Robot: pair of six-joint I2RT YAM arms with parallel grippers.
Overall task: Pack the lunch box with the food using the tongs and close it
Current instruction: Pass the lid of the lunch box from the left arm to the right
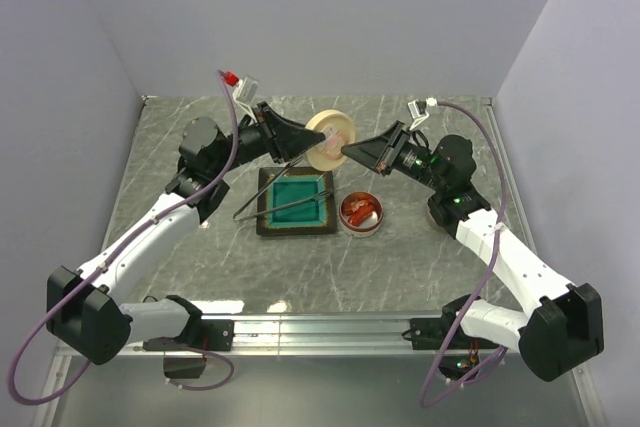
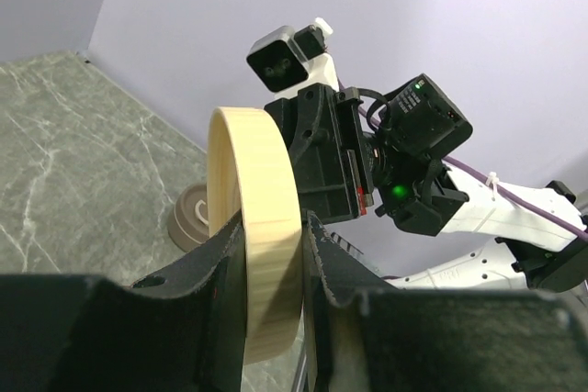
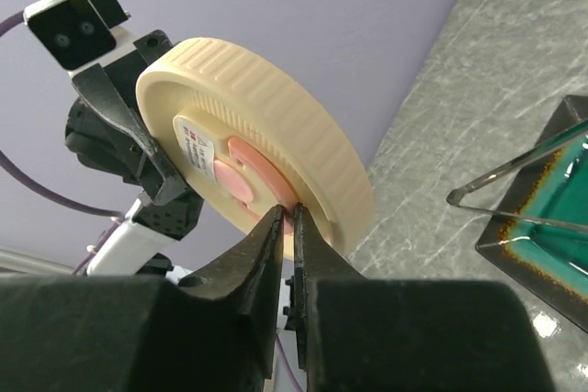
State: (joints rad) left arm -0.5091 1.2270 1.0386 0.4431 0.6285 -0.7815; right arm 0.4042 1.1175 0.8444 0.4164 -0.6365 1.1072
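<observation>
A round cream lunch box lid with a ribbed rim is held on edge above the table's back. My left gripper is shut across its rim; in the left wrist view the lid fills the gap of that gripper. From the right, my right gripper pinches the pink tab on the lid's face, its jaws nearly together. The silver tongs lie slanted across the teal tray. Red-orange food sits in a small round bowl beside the tray.
The tongs' bent end and a corner of the dark-rimmed tray show at the right of the right wrist view. Lilac walls close the table on three sides. Both arm bases stand on the rail at the near edge.
</observation>
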